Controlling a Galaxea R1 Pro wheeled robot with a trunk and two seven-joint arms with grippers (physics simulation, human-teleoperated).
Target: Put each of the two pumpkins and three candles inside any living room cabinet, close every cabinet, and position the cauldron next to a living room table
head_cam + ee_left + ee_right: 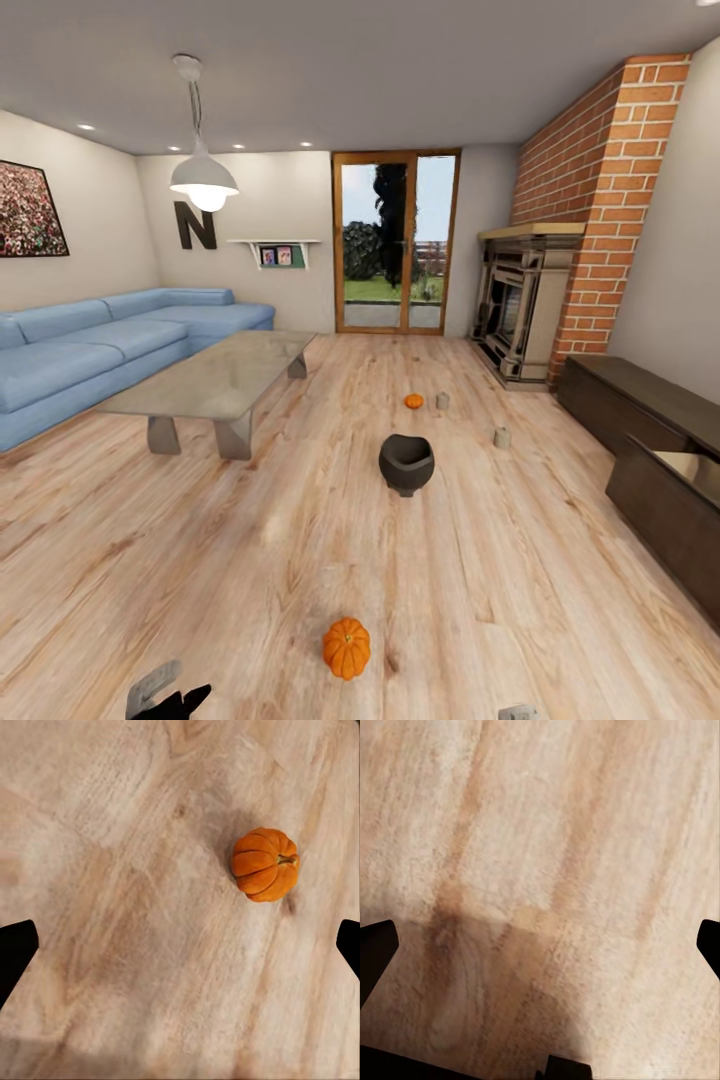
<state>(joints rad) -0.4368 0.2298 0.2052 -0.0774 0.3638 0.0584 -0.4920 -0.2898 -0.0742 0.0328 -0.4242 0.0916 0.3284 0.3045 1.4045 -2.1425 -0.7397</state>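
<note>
Your nearest small orange ribbed pumpkin [346,647] sits loose on the pale plank floor [300,560], close in front of you and far from any wall. It is round, so a glancing touch from one finger could send it rolling; that is the main risk if you come down off-centre. In the left wrist view the same pumpkin [264,864] lies tipped, its short dark stem pointing sideways, and it is well off the line between the two dark fingertips, so you would need to shift the left gripper [180,945] over it before lowering. Its jaws stand wide apart with nothing between them. The right gripper [540,945] is likewise spread and empty, over bare planks.

Further off, the matte black round-bellied cauldron [406,463] with its wavy rim stands mid-floor, directly between you and the second orange pumpkin [413,401]. Driving straight ahead could knock it.

Two stubby tan candles [442,400] [502,437] stand beyond and to the right of the cauldron; I cannot find a third.

The long low dark-brown wood cabinet [640,420] runs along the right wall, with one pale-lined drawer [690,470] seemingly pulled out near its closer end. Swinging right with an arm extended could clip that drawer. The glass-topped coffee table on grey legs [215,378] stands left, by the blue sofa [90,350].
</note>
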